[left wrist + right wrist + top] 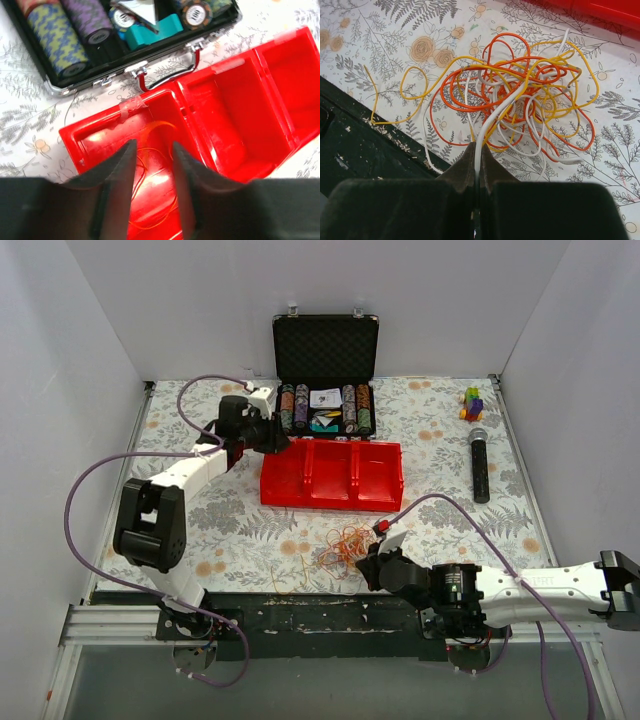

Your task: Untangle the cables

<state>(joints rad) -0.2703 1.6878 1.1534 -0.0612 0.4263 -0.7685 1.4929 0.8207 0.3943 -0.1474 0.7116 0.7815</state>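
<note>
The cables lie as a palm-sized tangle of thin orange, yellow and white wires on the floral tablecloth near the front edge. My right gripper sits just to the tangle's right. In the right wrist view this gripper is shut on a white cable that leads up into the bundle. My left gripper hangs over the left compartment of the red bin. Its jaws stand apart with nothing between them. One loose orange wire lies on the compartment floor below.
An open black case of poker chips stands behind the red bin. A black microphone and a small stack of coloured blocks lie at the right. A yellow wire end reaches the table's dark front edge.
</note>
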